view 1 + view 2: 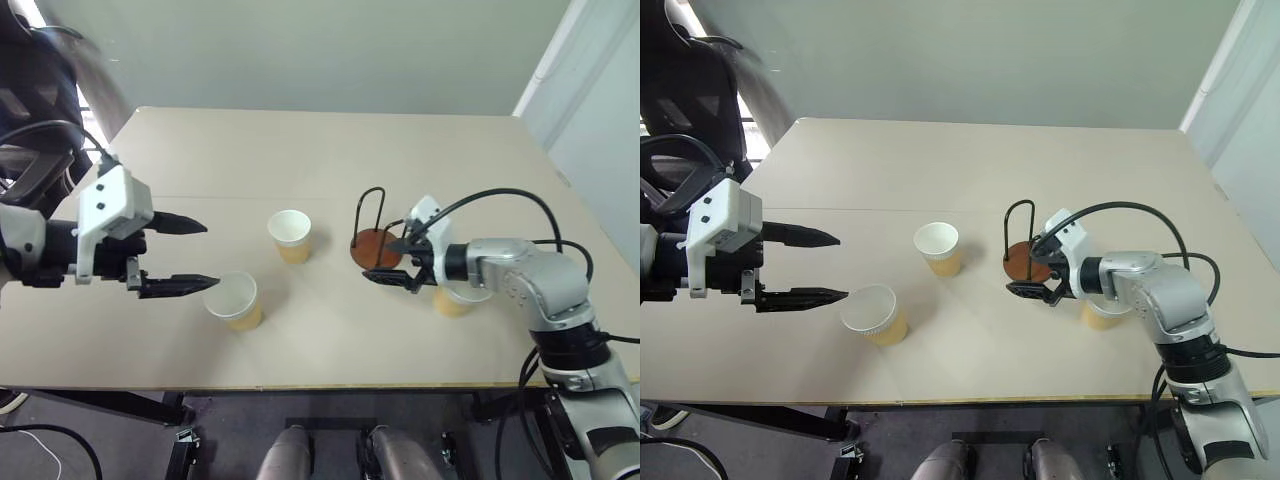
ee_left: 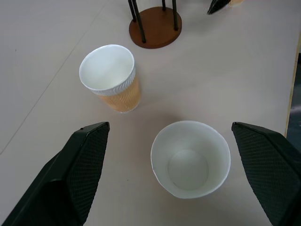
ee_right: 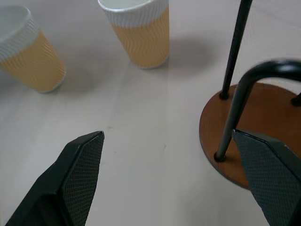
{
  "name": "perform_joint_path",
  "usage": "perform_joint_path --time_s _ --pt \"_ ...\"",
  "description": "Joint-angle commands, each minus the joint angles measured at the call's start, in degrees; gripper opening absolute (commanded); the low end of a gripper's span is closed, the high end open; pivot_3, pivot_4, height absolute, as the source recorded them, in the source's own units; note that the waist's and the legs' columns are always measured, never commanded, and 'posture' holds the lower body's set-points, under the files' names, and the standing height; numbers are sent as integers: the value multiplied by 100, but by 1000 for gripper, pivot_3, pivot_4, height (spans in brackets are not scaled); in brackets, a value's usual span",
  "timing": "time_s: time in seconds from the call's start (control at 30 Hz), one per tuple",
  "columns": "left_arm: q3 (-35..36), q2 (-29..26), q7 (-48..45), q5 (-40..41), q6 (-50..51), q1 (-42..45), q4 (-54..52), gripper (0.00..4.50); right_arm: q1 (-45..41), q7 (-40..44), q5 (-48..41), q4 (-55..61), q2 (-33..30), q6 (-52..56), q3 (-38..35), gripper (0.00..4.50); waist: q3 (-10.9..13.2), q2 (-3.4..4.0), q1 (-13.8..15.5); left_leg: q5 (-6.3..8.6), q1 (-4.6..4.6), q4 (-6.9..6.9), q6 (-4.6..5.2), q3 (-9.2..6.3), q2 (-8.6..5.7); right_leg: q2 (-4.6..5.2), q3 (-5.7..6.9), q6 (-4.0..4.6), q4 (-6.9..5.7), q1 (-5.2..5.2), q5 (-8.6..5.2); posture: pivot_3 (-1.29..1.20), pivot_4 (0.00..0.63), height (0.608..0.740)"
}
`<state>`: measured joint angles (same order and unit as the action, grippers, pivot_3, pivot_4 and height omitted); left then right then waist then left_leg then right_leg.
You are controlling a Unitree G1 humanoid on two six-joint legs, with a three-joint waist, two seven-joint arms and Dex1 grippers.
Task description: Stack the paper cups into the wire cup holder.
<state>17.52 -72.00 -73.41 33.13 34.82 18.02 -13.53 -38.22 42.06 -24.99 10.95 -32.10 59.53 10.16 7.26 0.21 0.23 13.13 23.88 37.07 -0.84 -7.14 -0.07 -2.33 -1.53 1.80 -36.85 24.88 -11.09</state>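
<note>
Three paper cups stand upright on the table. The nearest cup sits just right of my left gripper, which is open; in the left wrist view this cup lies ahead between the two fingers, with nothing held. A second cup stands mid-table. The wire cup holder, a brown disc with black wire loops, stands empty to its right. My right gripper is open right beside the holder's base, its fingers holding nothing. The third cup is partly hidden behind my right forearm.
The beige table has a seam running across its middle and its front edge close below the cups. A black office chair stands past the table's left side. A pale wall lies behind the far edge.
</note>
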Motion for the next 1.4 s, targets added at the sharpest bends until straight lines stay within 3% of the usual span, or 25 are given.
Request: perform_joint_path --time_s 0.03,0.57,0.67,0.83,1.0,1.23,1.4 --pt "282 -58 77 33 25 18 -104 4466 -134 -150 211 -199 64 -341 -63 4500 -2 -4 3 0 0 0 -1 0 0 0 0 1 0 0 0 0 150 740" --pt "449 -7 215 29 3 -166 -228 4466 -315 -314 560 -498 589 -794 -52 4500 -2 -3 15 5 2 -1 -10 0 2 -1 2 10 -3 10 4 0 150 740" --pt "462 0 237 27 -9 -191 -244 4500 -384 -379 639 -614 645 -916 -93 3639 -2 -3 15 5 2 -1 -10 0 2 -1 2 11 -4 11 4 0 150 740" --pt "468 -13 253 13 -63 -190 -206 4500 -424 -241 785 -712 533 -1068 25 1718 -2 -3 47 7 4 -1 -13 0 2 -1 2 13 -4 12 4 0 150 740" --pt "447 -26 248 7 -90 -171 -174 4500 -280 407 695 -428 183 -1152 300 17 -3 -4 52 11 8 -1 -19 0 1 -1 2 15 -3 15 3 0 150 740" --pt "236 -73 170 -22 -186 18 -6 4500 217 1982 149 346 -420 -1684 522 17 -7 -11 52 14 10 -2 -24 1 4 -5 3 17 0 15 2 0 150 740" --pt "40 -80 75 11 -166 217 34 4500 571 2580 -7 778 -629 -1862 741 17 -9 -15 48 9 8 1 -26 1 11 -14 1 17 -1 13 2 0 150 740"
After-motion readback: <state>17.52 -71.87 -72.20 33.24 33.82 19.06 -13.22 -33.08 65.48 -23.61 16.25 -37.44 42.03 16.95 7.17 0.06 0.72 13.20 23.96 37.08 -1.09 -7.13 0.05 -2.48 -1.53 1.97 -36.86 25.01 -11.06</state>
